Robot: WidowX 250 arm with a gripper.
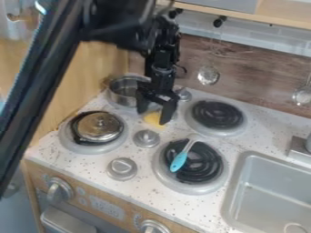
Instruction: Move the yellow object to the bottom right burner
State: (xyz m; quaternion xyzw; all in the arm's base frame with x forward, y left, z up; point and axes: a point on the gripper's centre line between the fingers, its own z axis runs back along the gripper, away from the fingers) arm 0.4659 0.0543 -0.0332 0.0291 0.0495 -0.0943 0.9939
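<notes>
The black gripper (154, 115) hangs over the back middle of the stove top, its two fingers pointing down and spread apart. A yellow object (153, 119) lies low between and just in front of the fingertips, partly hidden by them; whether they touch it I cannot tell. The bottom right burner (211, 174) is a black coil in a grey ring, lower right of the gripper. On that burner lies a blue spatula (178, 162) with a pale handle pointing up and back.
A metal pot (123, 90) stands on the back left burner, close to the gripper. A round metal lid (99, 126) sits on the front left burner. The back right burner (217, 114) is bare. Silver knobs (146, 138) stand between burners; a grey sink (272, 191) is at right.
</notes>
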